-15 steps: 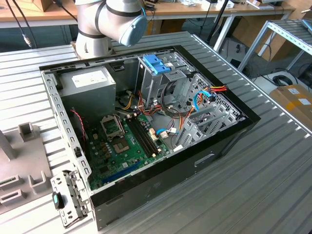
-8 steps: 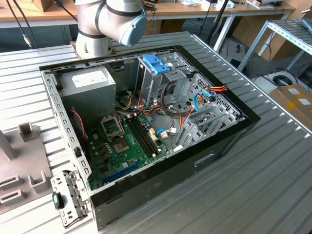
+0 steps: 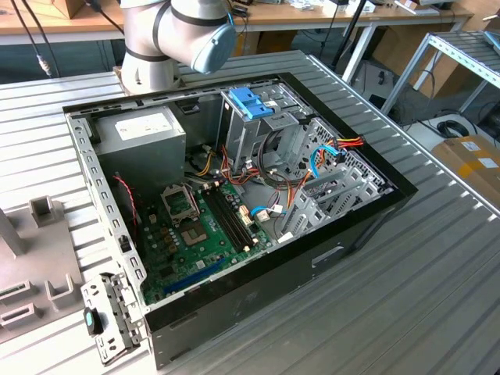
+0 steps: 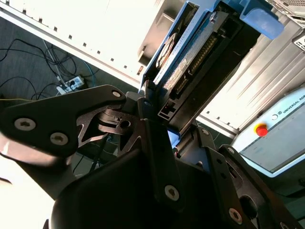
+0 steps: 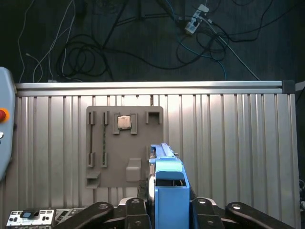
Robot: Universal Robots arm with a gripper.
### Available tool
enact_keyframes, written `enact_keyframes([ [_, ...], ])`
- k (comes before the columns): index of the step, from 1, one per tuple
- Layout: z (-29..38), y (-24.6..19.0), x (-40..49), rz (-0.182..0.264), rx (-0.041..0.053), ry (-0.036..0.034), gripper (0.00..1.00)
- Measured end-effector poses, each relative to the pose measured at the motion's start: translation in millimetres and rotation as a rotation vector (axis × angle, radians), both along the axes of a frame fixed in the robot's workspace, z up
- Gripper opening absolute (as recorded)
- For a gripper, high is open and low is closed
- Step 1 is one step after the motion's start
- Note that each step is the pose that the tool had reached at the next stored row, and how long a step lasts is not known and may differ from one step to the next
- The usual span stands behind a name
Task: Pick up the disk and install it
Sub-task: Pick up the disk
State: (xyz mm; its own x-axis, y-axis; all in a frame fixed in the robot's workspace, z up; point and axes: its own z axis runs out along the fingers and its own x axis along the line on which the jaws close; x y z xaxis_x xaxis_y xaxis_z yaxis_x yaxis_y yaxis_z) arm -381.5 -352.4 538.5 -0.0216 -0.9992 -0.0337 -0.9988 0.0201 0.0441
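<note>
1. Your gripper [image 4: 159, 112] is clenched on the disk [image 4: 190, 62]. In the second wrist view its dark fingers [image 4: 155, 140] pinch one end of the drive, and bright blue rails run along the drive's edges.
2. In the first wrist view, the disk [image 5: 167, 183] hangs in that grasp, up off the ribbed metal table [image 5: 228, 143].
3. Below it on the table lies a grey fixture plate [image 5: 125, 143], with a small chip [image 5: 124, 122] seated in one of its slots.
4. In the exterior view, the open computer case [image 3: 312, 266] sits on the table, and the arm [image 3: 180, 31] rises at its far side.
5. Inside the case, the drive cage [image 3: 262, 137] stands at the far side with its blue latch [image 3: 251, 101] on top. The grey power-supply box [image 3: 141, 133] is to the exterior view's left of it, and the motherboard [image 3: 195, 234] lies nearer.
</note>
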Motion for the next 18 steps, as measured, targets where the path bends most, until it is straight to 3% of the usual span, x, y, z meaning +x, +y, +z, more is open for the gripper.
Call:
enact_keyframes([
  [18,0.0,0.0,13.8,0.0,0.0,0.0,0.37],
])
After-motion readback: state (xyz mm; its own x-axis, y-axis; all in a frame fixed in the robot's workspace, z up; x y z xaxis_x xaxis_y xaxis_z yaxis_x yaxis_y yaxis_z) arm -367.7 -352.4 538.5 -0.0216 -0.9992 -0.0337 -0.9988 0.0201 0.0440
